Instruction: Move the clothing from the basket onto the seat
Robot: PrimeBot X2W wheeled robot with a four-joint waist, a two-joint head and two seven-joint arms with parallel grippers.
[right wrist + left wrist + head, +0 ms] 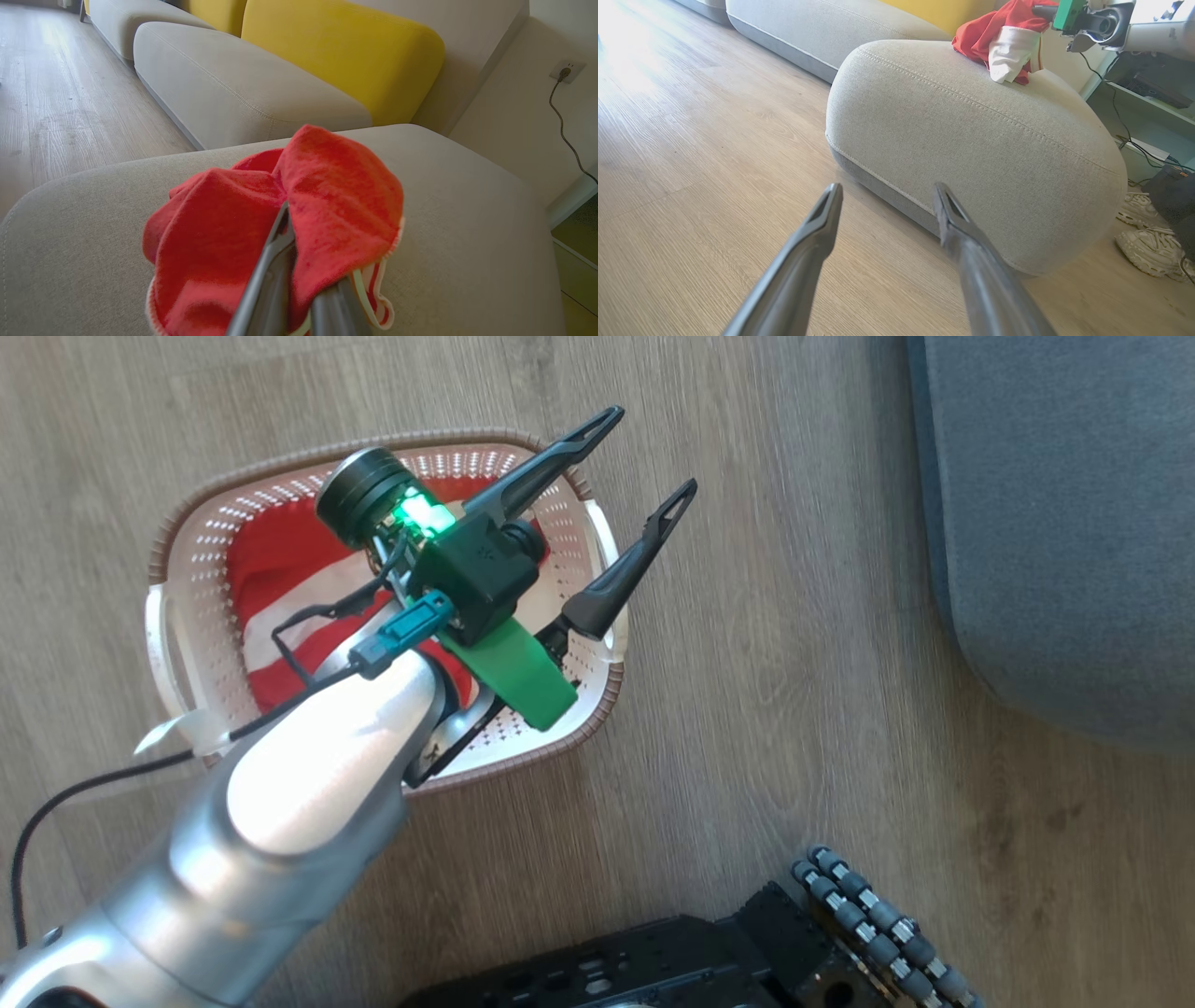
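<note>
My right jaws clamp tight on red clothing [327, 196] over the seat [467, 210]; my left jaws gape empty above the basket [210, 537], another garment [280, 546] inside.

Home living room: grey sofa [243, 93], yellow backrest [341, 51], wooden floor [691, 163], sneakers [1148, 245].
</note>
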